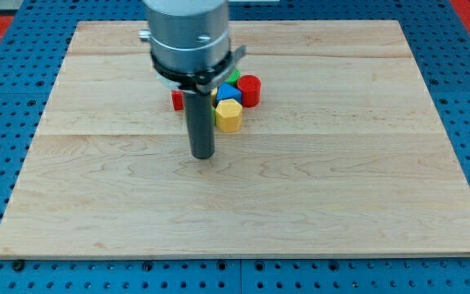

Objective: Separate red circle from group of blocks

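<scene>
Tip (pixel 203 156) sits below red circle (pixel 250 90) and clustered blocks; claw state can't tell.

Pale smooth wooden board (pixel 300 188); matt dark rod (pixel 201 122), probably plastic.

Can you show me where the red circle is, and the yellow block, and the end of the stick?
red circle (pixel 250 90): camera view, on its side wall.
yellow hexagon block (pixel 229 116): camera view, on its front face.
my tip (pixel 202 155): camera view, at the rod's very end, below-left of the blocks.
</scene>
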Controlling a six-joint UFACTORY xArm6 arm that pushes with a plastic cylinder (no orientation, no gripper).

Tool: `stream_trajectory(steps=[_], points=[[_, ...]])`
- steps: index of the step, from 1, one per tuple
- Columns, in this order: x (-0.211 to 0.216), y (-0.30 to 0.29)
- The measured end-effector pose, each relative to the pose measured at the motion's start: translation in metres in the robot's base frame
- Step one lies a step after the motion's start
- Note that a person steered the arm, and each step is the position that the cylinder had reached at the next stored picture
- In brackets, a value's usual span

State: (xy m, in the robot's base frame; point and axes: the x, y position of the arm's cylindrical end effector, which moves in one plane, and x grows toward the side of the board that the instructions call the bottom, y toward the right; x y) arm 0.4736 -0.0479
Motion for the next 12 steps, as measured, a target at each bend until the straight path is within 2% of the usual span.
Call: stream_trajectory(steps=[1, 2, 3, 5, 6, 8, 10, 12], points=[[-0.044, 0.011], [-0.079, -0.029], [-0.105, -0.022], [-0.12, -0.07], [-0.105, -0.06], [-0.104, 0.042], [-0.113, 0.067], [-0.115, 0.13]])
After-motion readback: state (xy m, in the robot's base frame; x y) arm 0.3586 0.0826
